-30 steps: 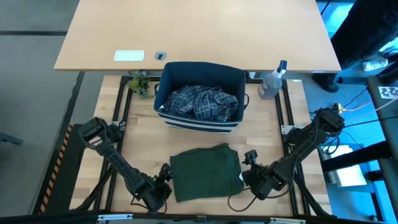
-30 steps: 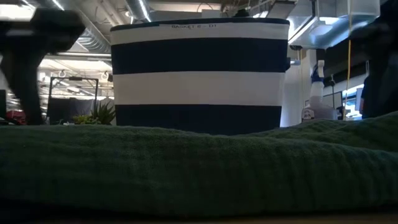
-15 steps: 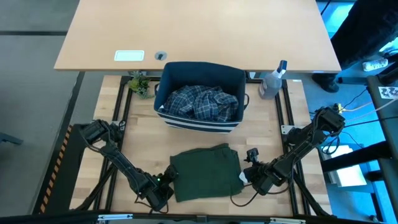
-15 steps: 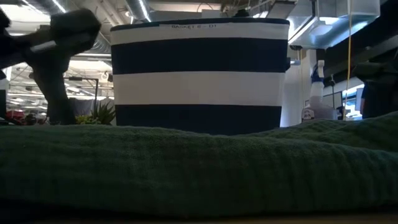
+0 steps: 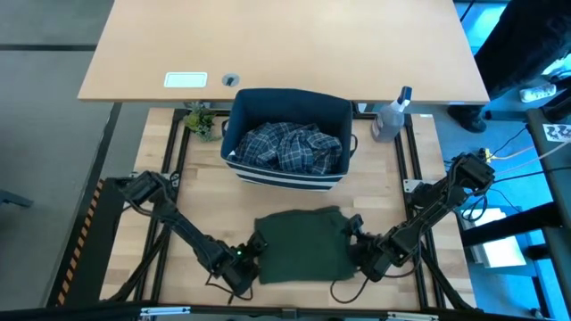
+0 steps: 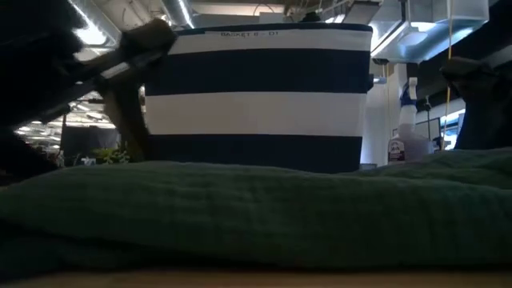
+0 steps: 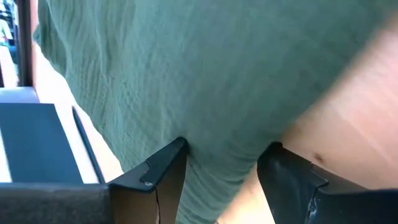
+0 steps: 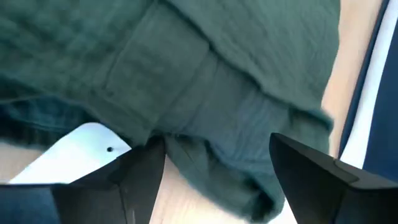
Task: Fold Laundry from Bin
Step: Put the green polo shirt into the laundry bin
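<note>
green garment [image 5: 302, 245]: folded, flat on the table's near half, in front of the bin [image 5: 287, 101]
plaid shirt [image 5: 290, 147]: inside the bin
left gripper [image 5: 252, 265]: fingers spread around garment's left edge
right gripper [image 5: 357, 242]: fingers wide around garment's right edge

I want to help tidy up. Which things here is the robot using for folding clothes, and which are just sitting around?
For the job:
- green garment, between the left gripper and right gripper
- plaid shirt
- striped bin holding the shirt

Just sitting around:
- spray bottle
- small plant
- white card
</note>
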`<control>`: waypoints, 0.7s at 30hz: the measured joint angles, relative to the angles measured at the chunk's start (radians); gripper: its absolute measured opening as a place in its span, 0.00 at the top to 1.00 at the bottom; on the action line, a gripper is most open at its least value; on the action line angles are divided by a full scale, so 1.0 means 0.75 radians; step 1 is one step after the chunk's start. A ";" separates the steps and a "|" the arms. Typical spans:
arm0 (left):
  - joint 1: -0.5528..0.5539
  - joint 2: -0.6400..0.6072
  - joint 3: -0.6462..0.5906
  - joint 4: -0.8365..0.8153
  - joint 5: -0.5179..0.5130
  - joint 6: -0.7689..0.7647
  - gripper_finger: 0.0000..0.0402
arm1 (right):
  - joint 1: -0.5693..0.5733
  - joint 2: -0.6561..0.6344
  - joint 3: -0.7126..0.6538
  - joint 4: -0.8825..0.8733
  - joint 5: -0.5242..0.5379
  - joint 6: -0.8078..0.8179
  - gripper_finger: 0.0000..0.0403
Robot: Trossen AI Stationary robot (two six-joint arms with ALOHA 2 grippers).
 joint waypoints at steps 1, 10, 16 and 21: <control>0.012 -0.001 0.000 0.011 0.011 0.000 0.53 | 0.000 0.000 0.000 0.017 0.000 -0.030 0.29; 0.045 0.000 0.001 0.021 0.022 0.007 0.53 | 0.001 0.012 0.001 0.002 -0.027 -0.180 0.29; 0.052 0.000 0.001 0.036 0.021 0.008 0.53 | -0.012 0.032 0.000 0.100 0.024 -0.331 0.29; 0.052 0.001 0.000 0.036 0.032 0.004 0.53 | -0.024 0.032 0.001 0.114 0.071 -0.374 0.29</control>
